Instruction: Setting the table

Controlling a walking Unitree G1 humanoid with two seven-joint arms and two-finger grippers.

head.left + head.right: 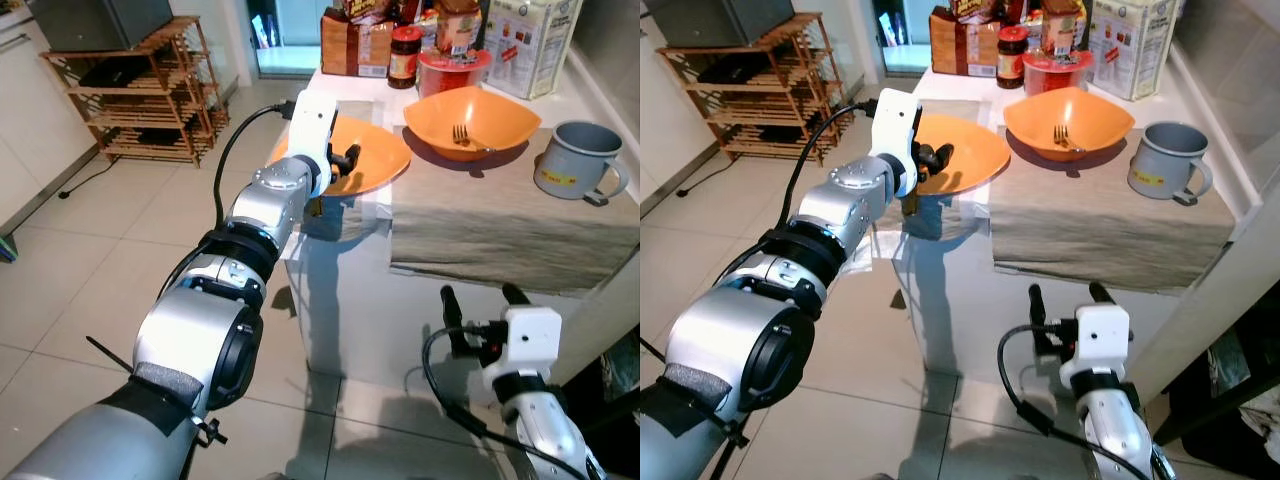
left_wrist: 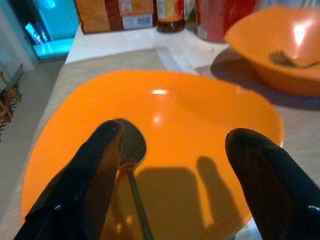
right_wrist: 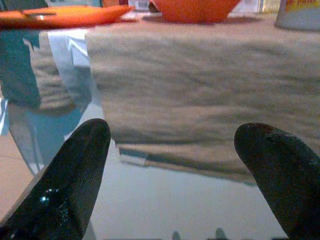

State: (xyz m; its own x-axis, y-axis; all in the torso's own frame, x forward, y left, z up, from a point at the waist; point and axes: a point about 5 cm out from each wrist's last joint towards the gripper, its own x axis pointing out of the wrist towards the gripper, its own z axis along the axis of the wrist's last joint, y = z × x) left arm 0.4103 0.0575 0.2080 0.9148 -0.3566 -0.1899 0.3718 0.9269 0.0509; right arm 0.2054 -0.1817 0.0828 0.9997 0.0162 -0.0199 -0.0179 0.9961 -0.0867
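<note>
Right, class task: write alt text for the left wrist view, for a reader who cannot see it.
The open left gripper hovers over an orange plate on a cloth-covered table, its two black fingers apart, with a spoon lying on the plate by one finger. Behind stand an orange bowl holding a fork, and food packages.

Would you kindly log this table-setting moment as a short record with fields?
plate: orange plate at table's left edge
spoon: spoon lies on the plate
bowl: orange bowl holding a fork
mug: grey mug, on the beige cloth
left gripper: open, over the plate
right gripper: open, low before the table
</note>
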